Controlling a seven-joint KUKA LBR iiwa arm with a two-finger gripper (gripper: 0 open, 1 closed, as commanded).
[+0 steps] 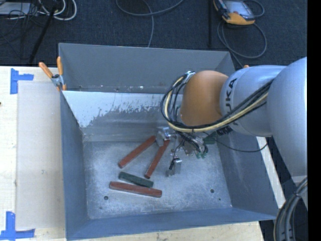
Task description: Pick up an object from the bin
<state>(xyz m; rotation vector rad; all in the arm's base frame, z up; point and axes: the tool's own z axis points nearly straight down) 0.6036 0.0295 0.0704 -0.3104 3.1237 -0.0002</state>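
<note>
Gripper (173, 160) low over bin (95, 149) floor, about 1 o'clock of centre. Open or closed, can't tell. Nearest thing: slanted red-brown stick (155, 162), just beside it at 9 o'clock. Second red-brown stick (135, 153) lies further toward 9. Dark green stick (135, 179) and flat red-brown stick (135, 189) at 7 o'clock, close together.

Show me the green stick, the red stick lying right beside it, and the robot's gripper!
green stick (136, 179): camera view, the middle of its length.
red stick (135, 189): camera view, the middle of its length.
gripper (172, 168): camera view, its lower end.
</note>
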